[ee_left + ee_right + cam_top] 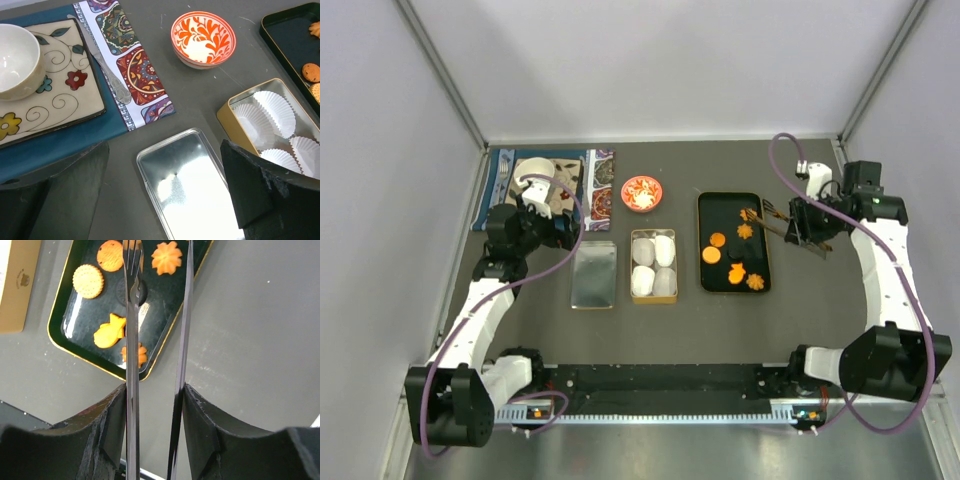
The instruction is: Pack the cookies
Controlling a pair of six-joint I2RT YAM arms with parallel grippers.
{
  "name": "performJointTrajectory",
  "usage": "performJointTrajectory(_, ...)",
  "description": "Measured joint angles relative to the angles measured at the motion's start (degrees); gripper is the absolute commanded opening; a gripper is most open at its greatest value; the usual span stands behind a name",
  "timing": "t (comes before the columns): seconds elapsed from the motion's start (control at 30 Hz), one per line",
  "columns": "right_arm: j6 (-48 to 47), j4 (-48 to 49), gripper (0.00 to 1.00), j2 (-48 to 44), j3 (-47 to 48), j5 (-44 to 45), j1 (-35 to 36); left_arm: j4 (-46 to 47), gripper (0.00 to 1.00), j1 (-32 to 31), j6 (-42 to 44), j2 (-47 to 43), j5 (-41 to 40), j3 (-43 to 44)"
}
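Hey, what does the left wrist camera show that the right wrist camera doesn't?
Only left wrist: placemat with plate and cream bowl, red-and-white dish, tin lid, white paper cups. Only right wrist: tongs clamped in the right gripper, fish-shaped cookie. Both: the black tray with its round orange cookies.

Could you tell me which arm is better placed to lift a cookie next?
Probably right: the right end effector holds tongs over the tray of cookies; the left end effector hangs open near the lid.
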Motion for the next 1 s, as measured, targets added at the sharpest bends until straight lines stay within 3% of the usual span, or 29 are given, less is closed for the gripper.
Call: performJointTrajectory(1.0, -2.2, -0.9, 0.47, -1.7, -7.1, 2.0, 10.4, -1.4, 0.99, 0.0, 0.3, -0.7, -0.4, 0.0)
